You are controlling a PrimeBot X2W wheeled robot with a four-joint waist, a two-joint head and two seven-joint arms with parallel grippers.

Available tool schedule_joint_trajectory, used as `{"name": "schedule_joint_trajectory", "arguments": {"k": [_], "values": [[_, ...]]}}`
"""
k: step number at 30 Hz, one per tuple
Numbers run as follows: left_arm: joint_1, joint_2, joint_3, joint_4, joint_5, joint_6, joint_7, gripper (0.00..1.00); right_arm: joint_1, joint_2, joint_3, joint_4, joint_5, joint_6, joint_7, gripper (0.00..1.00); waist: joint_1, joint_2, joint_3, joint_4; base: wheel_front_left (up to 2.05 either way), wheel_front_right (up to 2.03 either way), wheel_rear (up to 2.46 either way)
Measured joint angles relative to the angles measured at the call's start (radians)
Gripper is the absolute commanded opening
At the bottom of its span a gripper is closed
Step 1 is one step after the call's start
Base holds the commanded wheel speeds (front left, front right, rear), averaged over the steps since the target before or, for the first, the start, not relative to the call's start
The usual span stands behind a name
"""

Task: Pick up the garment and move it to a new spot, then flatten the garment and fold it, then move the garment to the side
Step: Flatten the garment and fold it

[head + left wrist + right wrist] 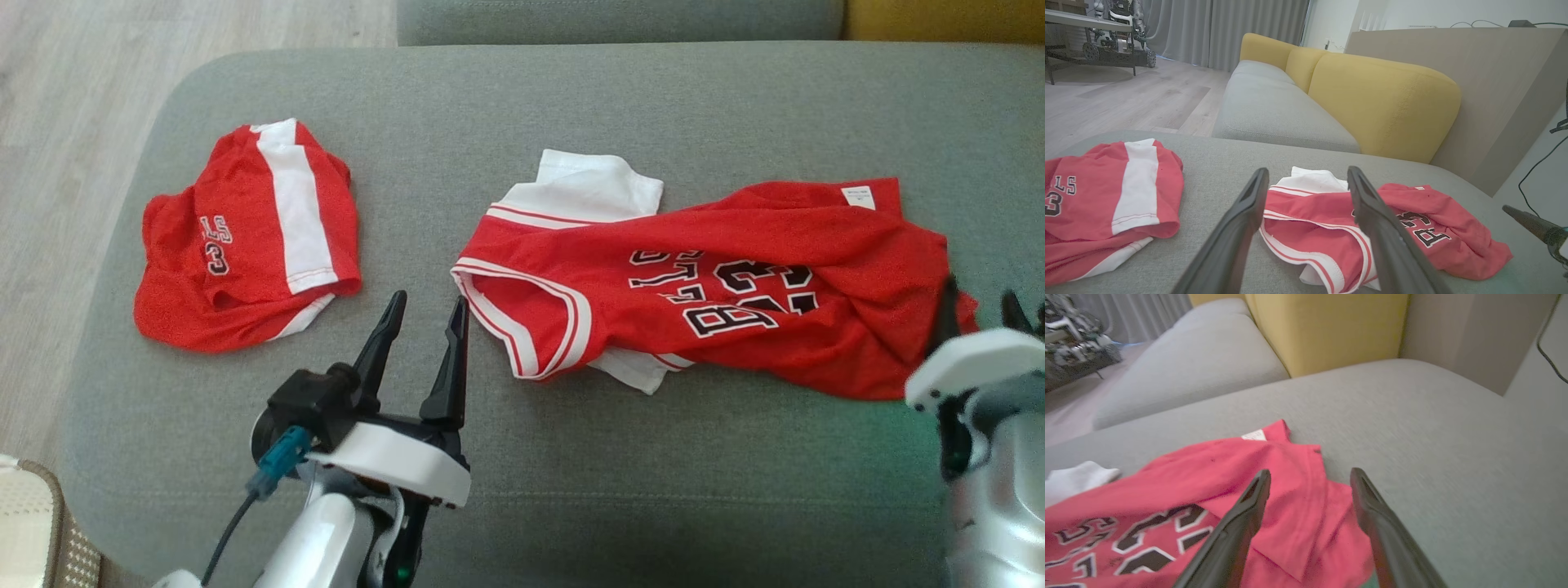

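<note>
While both grippers hang low over the grey seat cushion, the jersey lies on it between them, its long axis running from one gripper to the other. The shoulder end, with its banded armhole, points at the left gripper and stops just beside that gripper's right fingertip, apart from it. The hem end, carrying a small white label, points at the right gripper. The red corner there lies under and just ahead of the fingertips.

Left gripper: fingers spread, holding nothing. Right gripper: fingers spread as well, holding nothing; whether the tips touch the cloth cannot be told.

Jersey cloth: thin, soft red fabric, rumpled into diagonal folds through the middle, not flat. The armhole is bound in white-and-red striped trim. White fabric pokes out past both long edges near the shoulder end. Black block characters outlined in white cross the chest, sideways in the head view.

Shorts: red with a broad white side stripe and a small number print, bunched in a rounded heap. They lie out beyond the left gripper's left finger, well apart from the jersey.

Cushion: grey woven upholstery with rounded corners. A padded yellow backrest stands ahead of the left gripper.
</note>
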Motion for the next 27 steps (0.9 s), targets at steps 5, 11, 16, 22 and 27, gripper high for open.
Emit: {"name": "schedule_joint_trajectory", "arguments": {"k": [5,11,16,22,27], "values": [[0.008,0.0,0.002,-0.001,0.0,-0.004,0.0,1.0,0.016,0.0,0.151,-0.096,0.091,0.0,-0.032,1.0,0.0,0.0,0.005,0.008,0.0,0.0,0.0],[0.008,0.001,0.0,-0.003,0.002,-0.005,0.0,1.0,0.051,0.0,0.215,-0.133,0.104,0.0,-0.021,1.0,0.0,0.0,0.029,0.027,0.0,0.0,0.0],[0.0,0.001,-0.001,-0.005,0.002,-0.005,0.0,1.0,0.015,0.0,0.221,-0.147,0.06,0.0,0.02,1.0,0.0,0.0,0.061,0.048,0.0,0.0,0.0],[-0.03,0.001,-0.021,-0.008,0.002,-0.004,0.0,1.0,-0.112,-0.001,0.05,-0.096,-0.08,0.0,0.106,1.0,0.0,0.0,0.108,0.085,0.0,0.0,0.0],[-0.043,0.0,-0.029,-0.01,0.002,-0.003,0.0,1.0,-0.192,-0.003,-0.089,-0.026,-0.187,0.0,0.146,1.0,0.0,0.0,0.149,0.119,0.0,0.0,0.0]]}}
